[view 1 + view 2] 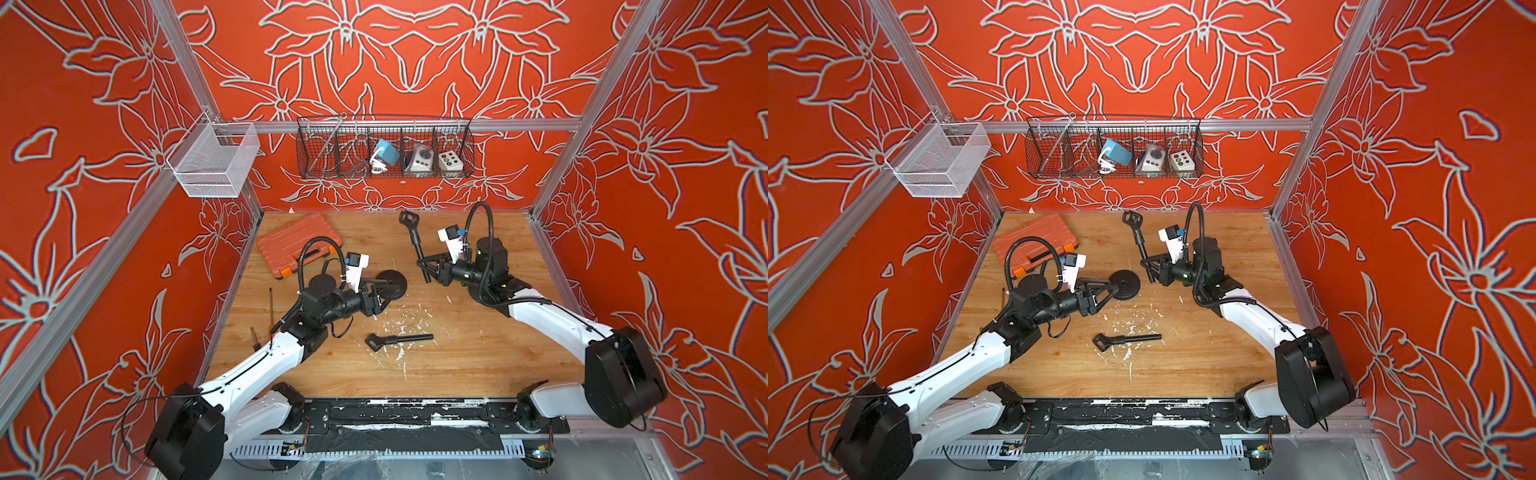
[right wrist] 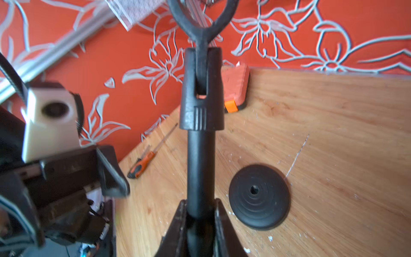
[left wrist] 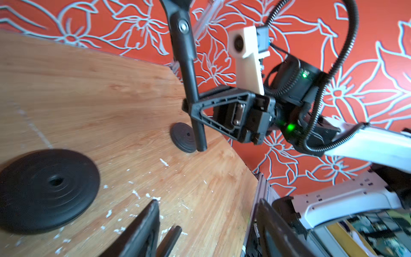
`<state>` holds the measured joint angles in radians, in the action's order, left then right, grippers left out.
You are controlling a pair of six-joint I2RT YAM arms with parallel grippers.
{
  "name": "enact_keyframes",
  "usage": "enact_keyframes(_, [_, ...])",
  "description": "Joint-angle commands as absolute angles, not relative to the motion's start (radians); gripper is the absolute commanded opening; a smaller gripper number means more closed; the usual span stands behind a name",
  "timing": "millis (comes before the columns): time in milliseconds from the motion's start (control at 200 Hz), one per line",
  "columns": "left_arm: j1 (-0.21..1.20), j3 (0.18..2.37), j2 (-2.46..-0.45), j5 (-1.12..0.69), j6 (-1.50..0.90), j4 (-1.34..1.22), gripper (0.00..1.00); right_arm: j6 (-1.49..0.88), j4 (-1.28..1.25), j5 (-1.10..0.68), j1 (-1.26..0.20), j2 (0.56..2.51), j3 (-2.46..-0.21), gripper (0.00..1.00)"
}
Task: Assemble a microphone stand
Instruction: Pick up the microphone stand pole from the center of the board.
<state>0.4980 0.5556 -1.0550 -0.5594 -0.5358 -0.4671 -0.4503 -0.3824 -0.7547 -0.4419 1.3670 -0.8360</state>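
My right gripper (image 1: 424, 264) (image 1: 1147, 262) (image 2: 200, 213) is shut on a black pole (image 1: 415, 241) (image 1: 1139, 243) (image 3: 189, 73) (image 2: 200, 155). The pole is held above the table, its forked clip end (image 1: 408, 217) toward the back wall. A round black base (image 1: 399, 277) (image 1: 1127, 284) (image 3: 46, 191) (image 2: 259, 197) with a centre hole lies flat on the table. My left gripper (image 1: 392, 290) (image 1: 1115, 289) (image 3: 206, 233) hovers open at the base's edge; the base lies beside one finger (image 3: 144, 229), not between them. A second black pole (image 1: 401, 339) (image 1: 1129, 339) lies on the table in front.
A second round black base (image 3: 183, 138) lies under my right arm. An orange tool case (image 1: 297, 241) sits back left, a screwdriver (image 1: 271, 305) (image 2: 142, 164) by the left wall. A wire basket (image 1: 384, 149) and a white mesh basket (image 1: 212, 160) hang above.
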Motion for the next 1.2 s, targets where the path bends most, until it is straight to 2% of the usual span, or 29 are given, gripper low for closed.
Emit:
enact_keyframes(0, [0.521,0.609,-1.095,-0.613,-0.489,-0.515,0.65,-0.593,-0.541,-0.808,-0.434,1.318,-0.821,0.03])
enact_keyframes(205, [0.547,0.698,-1.172,-0.636,-0.494,-0.515,0.61,-0.661,-0.629,-0.862,-0.428,1.292,-0.811,0.04])
enact_keyframes(385, [0.57,0.775,-1.254,-0.66,-0.482,-0.498,0.53,-0.754,-0.79,-0.902,-0.423,1.305,-0.786,0.05])
enact_keyframes(666, [0.607,0.844,-1.297,-0.609,-0.474,-0.468,0.48,-0.843,-0.935,-0.938,-0.419,1.326,-0.76,0.05])
enact_keyframes(1196, [0.628,0.934,-1.382,-0.613,-0.481,-0.443,0.37,-0.921,-1.053,-0.951,-0.416,1.319,-0.721,0.05])
